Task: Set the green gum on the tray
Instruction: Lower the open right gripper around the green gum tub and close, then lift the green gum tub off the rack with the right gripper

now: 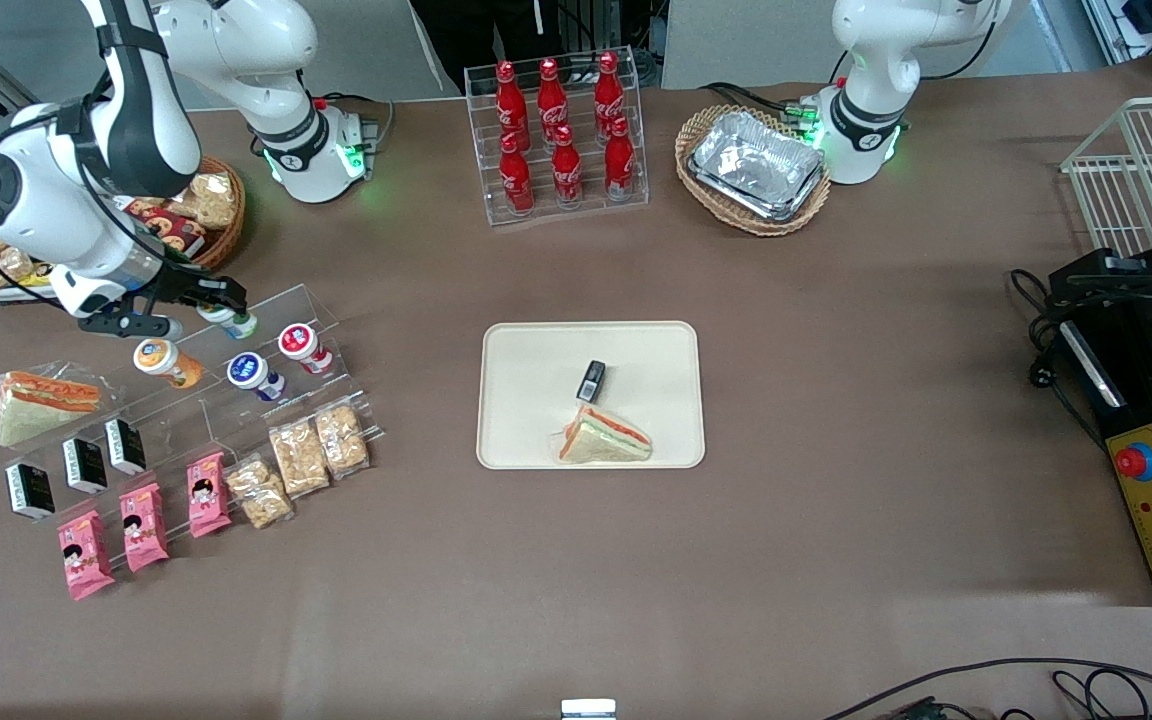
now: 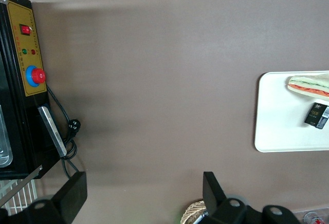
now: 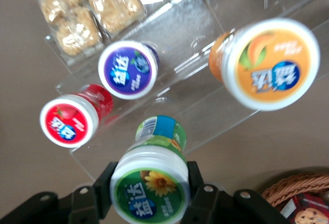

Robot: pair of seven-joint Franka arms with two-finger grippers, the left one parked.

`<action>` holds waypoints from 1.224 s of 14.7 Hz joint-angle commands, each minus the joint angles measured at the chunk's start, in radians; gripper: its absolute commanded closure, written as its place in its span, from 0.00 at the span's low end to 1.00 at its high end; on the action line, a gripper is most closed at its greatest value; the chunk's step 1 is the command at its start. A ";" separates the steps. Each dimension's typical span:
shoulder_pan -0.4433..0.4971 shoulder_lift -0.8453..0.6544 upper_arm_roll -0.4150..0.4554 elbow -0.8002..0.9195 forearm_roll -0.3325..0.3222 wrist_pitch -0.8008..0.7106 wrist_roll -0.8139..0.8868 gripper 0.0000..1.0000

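The green gum [image 3: 150, 185] is a small white bottle with a green-and-white lid and green label. It sits between the fingers of my gripper [image 3: 150, 183], which is shut on it just above the top step of the clear acrylic stand. In the front view the gripper [image 1: 221, 305] holds the gum [image 1: 239, 321] at the stand's upper step, toward the working arm's end of the table. The cream tray [image 1: 526, 400] lies mid-table, far from the gripper, with a sandwich [image 1: 604, 438] and a small black box [image 1: 591, 380] on it. The tray also shows in the left wrist view [image 2: 280, 126].
On the stand are orange-lidded [image 3: 270, 64], blue-lidded [image 3: 127, 70] and red-lidded [image 3: 68, 120] bottles, snack bags [image 1: 301, 458], black boxes [image 1: 84, 465] and pink packets [image 1: 144, 525]. A wicker basket of snacks [image 1: 204, 210] is beside the arm. A cola rack [image 1: 561, 140] and foil-tray basket [image 1: 754, 168] stand farther from the camera.
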 commanded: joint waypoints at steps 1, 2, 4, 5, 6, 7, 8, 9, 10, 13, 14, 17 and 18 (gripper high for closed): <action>-0.009 0.035 -0.005 0.153 -0.015 -0.150 -0.037 0.69; -0.009 0.046 -0.005 0.202 -0.015 -0.201 -0.037 0.69; -0.015 0.084 -0.011 0.313 -0.014 -0.302 -0.046 0.69; -0.016 0.110 -0.017 0.376 -0.014 -0.346 -0.060 0.69; -0.016 0.134 -0.018 0.435 -0.012 -0.389 -0.061 0.68; -0.016 0.165 -0.018 0.500 -0.006 -0.435 -0.061 0.68; -0.015 0.193 -0.017 0.575 0.001 -0.484 -0.058 0.68; -0.010 0.222 -0.017 0.658 0.004 -0.550 -0.054 0.68; -0.006 0.256 -0.014 0.750 0.015 -0.615 -0.048 0.68; -0.001 0.317 -0.008 0.898 0.098 -0.727 0.021 0.68; 0.016 0.316 -0.005 0.898 0.106 -0.729 0.059 0.68; 0.106 0.311 0.002 0.898 0.109 -0.729 0.194 0.68; 0.155 0.311 0.000 0.898 0.107 -0.726 0.249 0.68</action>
